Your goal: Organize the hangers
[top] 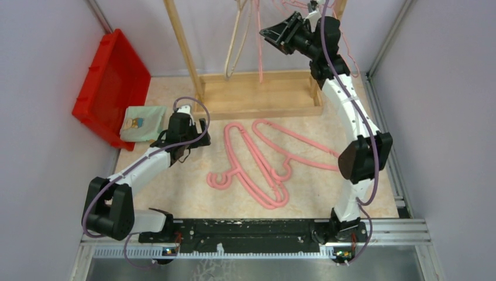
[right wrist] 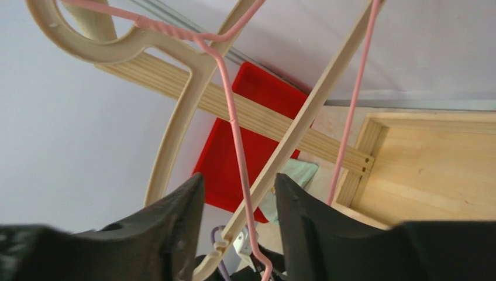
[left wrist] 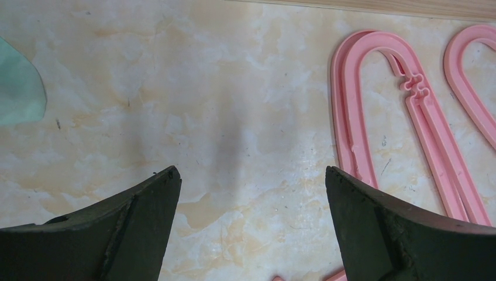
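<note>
Rack station: right hand [right wrist: 238, 182] part open at the wooden rack [top: 260, 93]
It gripped nothing; a thin pink hanger [right wrist: 234, 132] hung loose between its jaws, a beige hanger [right wrist: 175, 126] beside it. The thick pink hangers [top: 257, 161] lay mid-surface, right of the wide-open, empty left hand [left wrist: 251, 175]. Judged light, stiff, slick: grasp the neck below the hook.

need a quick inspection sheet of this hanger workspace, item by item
surface: marbled table, faint scuffs
job's things: thick pink hangers lie loose on the table; beige hanger and thin pink hanger hang at the wooden rack
clutter: folded green cloth beside red bin
grippers: left gripper open over bare table; right gripper open around the thin pink hanger
cables: purple cables run along both arms
surroundings: plain walls on three sides
</note>
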You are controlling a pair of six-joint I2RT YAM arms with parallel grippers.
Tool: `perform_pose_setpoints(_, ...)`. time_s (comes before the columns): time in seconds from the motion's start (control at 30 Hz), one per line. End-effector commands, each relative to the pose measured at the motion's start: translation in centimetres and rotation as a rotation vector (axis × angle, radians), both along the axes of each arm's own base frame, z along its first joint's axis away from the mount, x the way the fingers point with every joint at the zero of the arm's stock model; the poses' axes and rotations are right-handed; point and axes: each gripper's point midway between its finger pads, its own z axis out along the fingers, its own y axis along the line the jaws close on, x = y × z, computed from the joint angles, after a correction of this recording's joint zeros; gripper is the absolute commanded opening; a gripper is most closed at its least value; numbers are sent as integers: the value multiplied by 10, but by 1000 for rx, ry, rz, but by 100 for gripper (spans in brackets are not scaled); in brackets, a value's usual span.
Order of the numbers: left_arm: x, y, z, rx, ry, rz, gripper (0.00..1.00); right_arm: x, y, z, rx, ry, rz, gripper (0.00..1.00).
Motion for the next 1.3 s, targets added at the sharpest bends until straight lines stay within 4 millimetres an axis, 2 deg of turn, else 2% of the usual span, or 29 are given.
perform_pose_setpoints(0.0, 4, 0, 6, -12, -21, 1, 98, -43, -31, 54, -88, -164, -109, 54)
perform_pose_setpoints(0.07, 4, -1, 8, -16, -26, -2, 99, -51, -38, 51, -131, -168, -137, 59)
perform_pose_setpoints(0.13, 5, -1, 9, -18, -29, -2, 98, -68, -48, 58, -161, -197, -166, 61)
perform_pose_setpoints(0.33, 7, -2, 13, -21, -32, -3, 98, -97, -53, 61, -257, -257, -147, 60)
perform_pose_setpoints(0.43, 6, -2, 12, -19, -30, -1, 98, -113, -51, 72, -311, -326, -131, 50)
perform_pose_setpoints(0.47, 6, -2, 11, -19, -27, 0, 98, -117, -49, 76, -329, -346, -126, 49)
perform_pose_setpoints(0.53, 7, -2, 11, -20, -28, -2, 98, -121, -43, 82, -369, -377, -116, 40)
perform_pose_setpoints(0.57, 7, -3, 11, -21, -28, -2, 98, -122, -38, 86, -389, -395, -113, 33)
perform_pose_setpoints(0.67, 9, -3, 12, -20, -29, -5, 98, -124, -16, 94, -420, -437, -65, 1)
perform_pose_setpoints(0.83, 12, -5, 13, -27, -36, -7, 98, -98, 22, 86, -418, -442, 4, 0)
perform_pose_setpoints(0.93, 14, -7, 13, -32, -38, -11, 98, -84, 42, 90, -390, -500, 13, 0)
perform_pose_setpoints(1.1, 20, -10, 13, -39, -42, -13, 99, -56, 84, 71, -434, -590, -41, 0)
perform_pose_setpoints(1.27, 30, -10, 20, -31, -76, -15, 98, -43, 118, 67, -429, -672, -85, 0)
